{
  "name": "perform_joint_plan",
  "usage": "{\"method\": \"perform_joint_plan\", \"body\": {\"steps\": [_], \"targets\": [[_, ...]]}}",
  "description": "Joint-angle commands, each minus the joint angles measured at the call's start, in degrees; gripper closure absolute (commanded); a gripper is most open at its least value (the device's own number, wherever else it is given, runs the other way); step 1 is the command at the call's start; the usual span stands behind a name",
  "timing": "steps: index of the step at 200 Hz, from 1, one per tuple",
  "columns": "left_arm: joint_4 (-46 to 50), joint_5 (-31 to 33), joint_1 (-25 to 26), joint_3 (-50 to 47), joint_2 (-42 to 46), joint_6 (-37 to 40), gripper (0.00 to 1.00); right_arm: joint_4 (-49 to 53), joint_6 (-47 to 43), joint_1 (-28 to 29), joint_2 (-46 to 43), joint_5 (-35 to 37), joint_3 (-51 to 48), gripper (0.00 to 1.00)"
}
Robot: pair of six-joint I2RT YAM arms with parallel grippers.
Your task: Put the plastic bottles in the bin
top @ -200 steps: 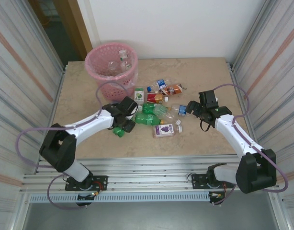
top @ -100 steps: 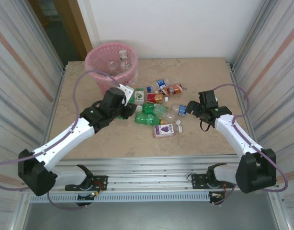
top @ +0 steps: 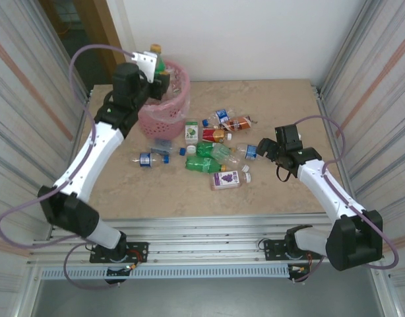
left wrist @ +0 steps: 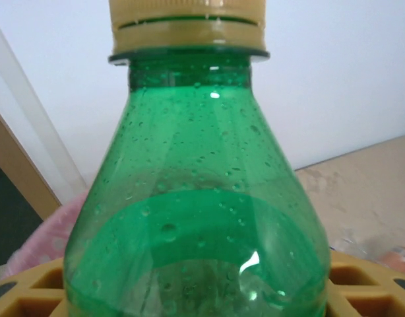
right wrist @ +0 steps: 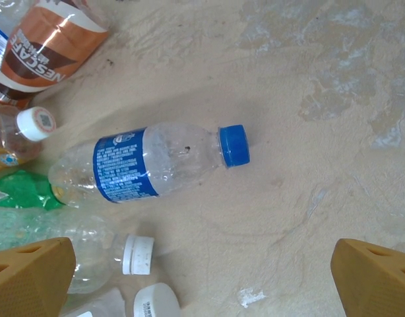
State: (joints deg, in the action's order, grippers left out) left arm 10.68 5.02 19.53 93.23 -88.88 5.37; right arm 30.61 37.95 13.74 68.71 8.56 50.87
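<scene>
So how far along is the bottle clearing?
Done: a few bottles seem to lie in the bin. In hand: left gripper holds a green bottle above it. Left: about ten bottles on the table; right gripper, open, hovers over a blue-capped one.

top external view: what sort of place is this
Likely a robot lab test cell, not a home: a table flanked by striped curtains, two arms bolted to an aluminium rail, and plastic bottles staged beside a pink bin.
</scene>
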Motion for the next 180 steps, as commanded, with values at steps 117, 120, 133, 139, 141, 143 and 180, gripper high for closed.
{"method": "perform_joint_plan", "body": {"steps": [117,120,133,139,141,143,180], "targets": [[6.1,-3.3,-8.4,25.1,-27.9,-3.4,0.72,7.7,1.3,-0.1,-11.0,4.4,0.9,0.02],[6.2,-3.2,-8.4,25.2,-28.1,-3.5,0.71,7.8,1.3,-0.1,-11.2,4.5,0.9,0.02],[6.4,-2.9,-8.5,25.5,-29.2,-3.8,0.70,8.4,1.3,-0.1,-11.7,5.0,0.9,0.02],[6.4,-2.9,-8.7,25.5,-29.6,-4.1,0.68,8.6,1.2,-0.1,-11.7,5.2,0.8,0.02],[6.4,-2.9,-8.7,25.5,-29.8,-4.2,0.67,8.7,1.2,-0.1,-11.8,5.3,0.8,0.02],[6.5,-3.0,-8.7,25.6,-29.9,-4.3,0.66,8.7,1.2,-0.1,-11.7,5.4,0.8,0.02],[7.0,-3.8,-9.0,25.9,-30.8,-5.5,0.54,8.5,1.2,-0.1,-11.7,5.3,1.0,0.02]]}}
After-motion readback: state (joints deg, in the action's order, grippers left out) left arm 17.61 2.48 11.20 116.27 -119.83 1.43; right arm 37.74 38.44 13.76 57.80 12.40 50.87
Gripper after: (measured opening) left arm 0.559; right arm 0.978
